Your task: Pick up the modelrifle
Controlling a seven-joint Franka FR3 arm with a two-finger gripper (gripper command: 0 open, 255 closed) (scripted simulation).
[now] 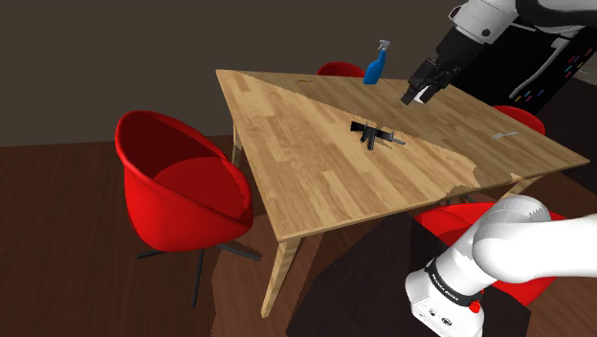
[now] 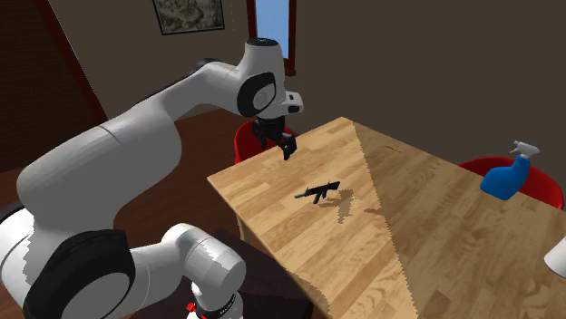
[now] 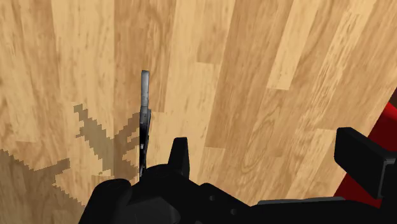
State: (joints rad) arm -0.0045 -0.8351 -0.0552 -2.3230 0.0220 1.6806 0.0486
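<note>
The model rifle (image 1: 375, 135) is small and black with a grey barrel, standing upright near the middle of the wooden table (image 1: 306, 172). In the second exterior view the rifle (image 2: 317, 191) sits just beside a shadow edge. My gripper (image 1: 418, 94) hangs in the air above the table, up and to the right of the rifle in the shoulder view. Its fingers stand apart with nothing between them. In the wrist view the rifle (image 3: 146, 121) lies outside the gap, beside one finger (image 3: 181, 153) of the gripper (image 3: 270, 149).
A blue spray bottle (image 1: 375, 65) stands at the table's far edge. A small grey object (image 1: 504, 135) lies near the shoulder view's right side. Red chairs (image 1: 177, 182) surround the table; another red chair (image 2: 508, 172) sits behind the bottle.
</note>
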